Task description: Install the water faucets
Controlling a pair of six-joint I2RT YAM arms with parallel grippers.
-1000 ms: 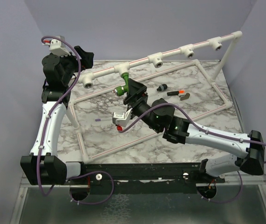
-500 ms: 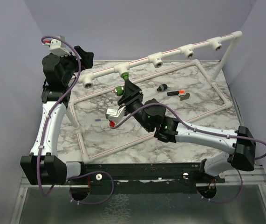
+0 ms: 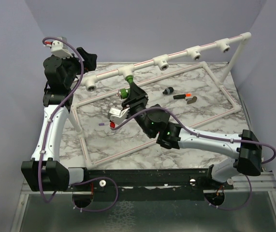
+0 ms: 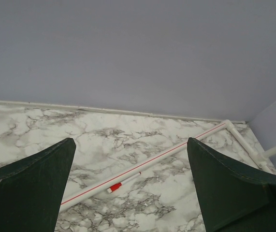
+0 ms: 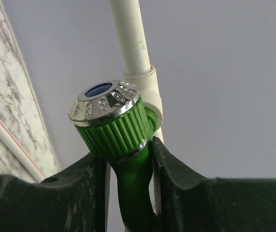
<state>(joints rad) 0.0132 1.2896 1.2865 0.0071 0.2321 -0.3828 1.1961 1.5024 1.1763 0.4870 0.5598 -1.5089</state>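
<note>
The right gripper (image 3: 128, 94) clenches a bright green water faucet (image 3: 123, 93) right by a white T-socket (image 3: 126, 71) on the raised pipe frame (image 3: 186, 52). The frame stands on a grey-veined marble tabletop (image 3: 176, 126) enclosed by plain lavender walls (image 3: 152, 24). At far left, the left gripper (image 3: 86, 57) hangs with jaws spread wide, grasping nothing.

The top external camera looks down from above and behind the arm bases, taking in the whole marble table (image 3: 215, 113) and the white pipe frame (image 3: 176, 56). The left wrist camera looks past the left gripper (image 4: 130, 140), obliquely across the far tabletop to the wall (image 4: 128, 48). The right wrist camera peers upward, very close, at the green faucet (image 5: 113, 128) clamped in the right gripper (image 5: 128, 159). All three views catch the frame.
</note>
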